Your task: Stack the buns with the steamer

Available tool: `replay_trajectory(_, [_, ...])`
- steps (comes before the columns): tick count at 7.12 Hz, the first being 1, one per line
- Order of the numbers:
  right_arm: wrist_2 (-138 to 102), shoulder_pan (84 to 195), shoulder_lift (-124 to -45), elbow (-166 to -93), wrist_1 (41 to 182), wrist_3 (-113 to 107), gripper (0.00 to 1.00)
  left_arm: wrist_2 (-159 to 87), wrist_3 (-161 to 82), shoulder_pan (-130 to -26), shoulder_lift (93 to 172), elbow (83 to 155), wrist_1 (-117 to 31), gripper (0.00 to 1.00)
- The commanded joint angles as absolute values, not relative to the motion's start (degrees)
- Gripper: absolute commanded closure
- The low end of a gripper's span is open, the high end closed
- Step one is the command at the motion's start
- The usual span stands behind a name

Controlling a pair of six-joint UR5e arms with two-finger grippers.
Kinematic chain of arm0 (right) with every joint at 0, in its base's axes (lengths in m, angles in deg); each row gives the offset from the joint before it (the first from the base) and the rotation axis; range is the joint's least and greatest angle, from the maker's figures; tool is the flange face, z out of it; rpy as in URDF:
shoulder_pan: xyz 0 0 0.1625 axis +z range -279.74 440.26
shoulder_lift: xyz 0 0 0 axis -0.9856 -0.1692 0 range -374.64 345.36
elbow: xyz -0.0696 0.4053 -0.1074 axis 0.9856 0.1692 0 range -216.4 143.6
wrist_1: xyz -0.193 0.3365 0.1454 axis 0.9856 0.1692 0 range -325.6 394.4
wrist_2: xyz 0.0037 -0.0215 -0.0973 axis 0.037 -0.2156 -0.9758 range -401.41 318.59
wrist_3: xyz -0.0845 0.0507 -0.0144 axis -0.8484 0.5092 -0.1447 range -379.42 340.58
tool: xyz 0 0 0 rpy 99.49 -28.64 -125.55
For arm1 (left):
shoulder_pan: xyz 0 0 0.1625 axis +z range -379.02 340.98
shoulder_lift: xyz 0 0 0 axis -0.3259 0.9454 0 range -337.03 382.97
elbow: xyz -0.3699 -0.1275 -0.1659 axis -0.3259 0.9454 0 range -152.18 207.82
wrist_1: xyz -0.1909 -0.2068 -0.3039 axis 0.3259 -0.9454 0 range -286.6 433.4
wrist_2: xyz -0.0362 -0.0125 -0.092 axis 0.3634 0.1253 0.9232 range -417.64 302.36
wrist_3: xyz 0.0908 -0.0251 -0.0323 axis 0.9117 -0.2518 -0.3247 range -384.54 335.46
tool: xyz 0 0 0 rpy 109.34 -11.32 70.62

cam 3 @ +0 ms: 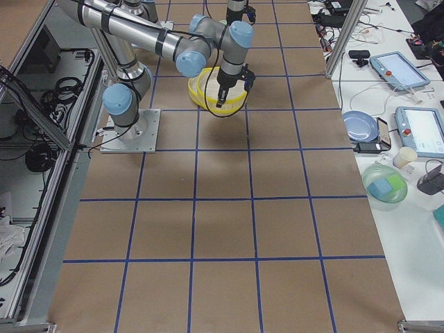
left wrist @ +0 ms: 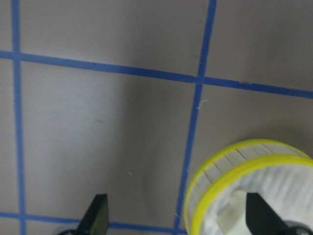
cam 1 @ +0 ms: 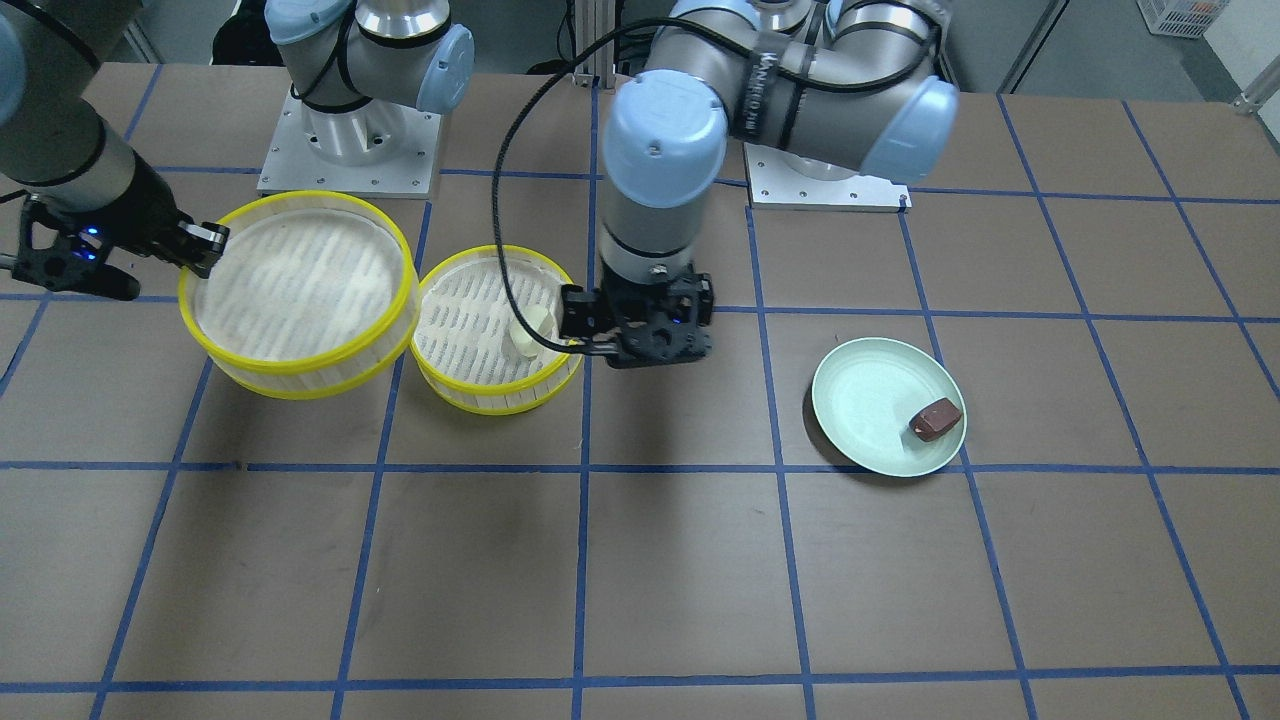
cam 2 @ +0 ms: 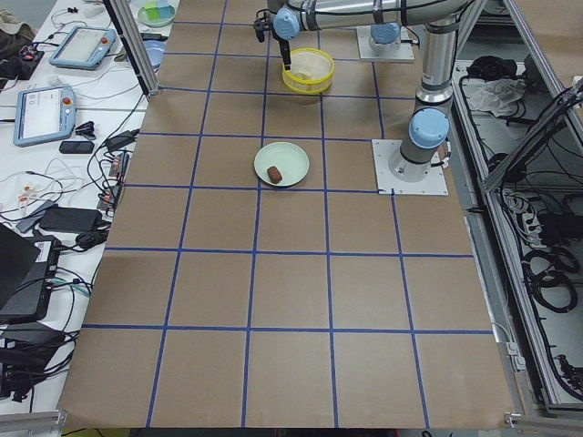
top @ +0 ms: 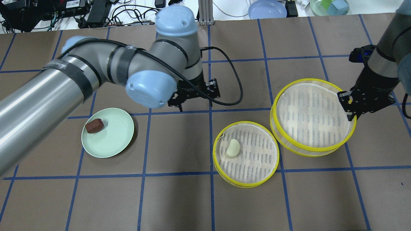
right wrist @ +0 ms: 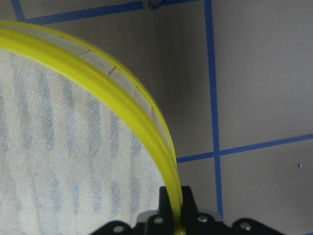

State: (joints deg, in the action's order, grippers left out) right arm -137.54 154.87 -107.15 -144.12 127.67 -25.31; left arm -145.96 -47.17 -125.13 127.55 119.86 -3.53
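A pale cream bun (top: 233, 148) lies in one steamer tray (top: 278, 154) standing on the table. The dark brown bun (top: 94, 125) lies on the pale green plate (top: 112, 141), also in the front view (cam 1: 936, 419). My right gripper (top: 349, 110) is shut on the yellow rim of the second, empty steamer tray (cam 1: 300, 378), which looks raised and slightly tilted beside the first; the right wrist view shows the fingers clamping the rim (right wrist: 173, 205). My left gripper (top: 194, 104) is open and empty, just beyond the tray with the bun (left wrist: 234, 164).
The table is brown with blue tape grid lines. The two arm bases (cam 1: 350, 140) stand at the robot's edge. A blue bowl (top: 267, 9) and cables lie beyond the far edge. The left arm (top: 96, 73) stretches over the plate's side.
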Motion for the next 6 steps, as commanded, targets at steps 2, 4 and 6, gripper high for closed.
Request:
replay_trajectory(2, [-132.30, 167.58, -104.04, -147.57, 129.48, -11.12, 1.00, -153.94, -17.00, -104.78, 125.54, 118.44, -6.23, 0.00])
replay_trajectory(4, [-133.33, 174.63, -99.91, -149.33, 136.59, -7.66, 1.00, -155.29, -2.88, -96.31, 127.37, 119.49, -4.66, 0.00])
replay_trajectory(6, [-133.43, 174.92, -99.71, -150.74, 136.61, -12.70, 1.00, -155.38, 2.43, -94.52, 130.10, 123.86, 1.03, 0.00])
